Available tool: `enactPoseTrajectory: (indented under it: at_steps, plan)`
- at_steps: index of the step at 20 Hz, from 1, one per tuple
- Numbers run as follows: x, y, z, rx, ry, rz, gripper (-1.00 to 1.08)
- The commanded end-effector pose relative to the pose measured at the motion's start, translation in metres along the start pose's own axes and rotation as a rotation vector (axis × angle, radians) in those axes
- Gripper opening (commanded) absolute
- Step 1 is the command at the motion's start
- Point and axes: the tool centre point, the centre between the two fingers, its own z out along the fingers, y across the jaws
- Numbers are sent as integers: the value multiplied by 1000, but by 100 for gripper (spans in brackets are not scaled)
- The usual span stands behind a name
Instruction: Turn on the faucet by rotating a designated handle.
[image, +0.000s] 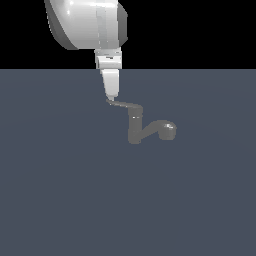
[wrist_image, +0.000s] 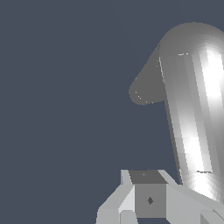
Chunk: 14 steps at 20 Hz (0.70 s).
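The dull grey faucet (image: 135, 127) stands upright in the middle of the exterior view, its curved spout ending in a round head (image: 167, 131) on the exterior view's right. The thin handle (image: 124, 105) sticks out from the body's top toward the exterior view's left. My gripper (image: 111, 95) points straight down, its tips touching the handle's outer end. The fingers look closed together, with nothing between them. In the wrist view the handle (wrist_image: 192, 113) runs as a bright, shiny bar right beside my gripper (wrist_image: 148, 183), and a dark rounded part of the faucet (wrist_image: 144, 89) shows behind it.
The faucet stands on a flat, dark blue-grey floor (image: 65, 190). The arm's large white link (image: 85, 22) hangs above the gripper. No other objects are in view.
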Motion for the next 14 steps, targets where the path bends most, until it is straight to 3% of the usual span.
enactPoseTrajectory:
  at_steps: [1,14]
  plan:
    - [-1,7,0,0,0,0,-100]
    - [-7,41,0,0,0,1,-100]
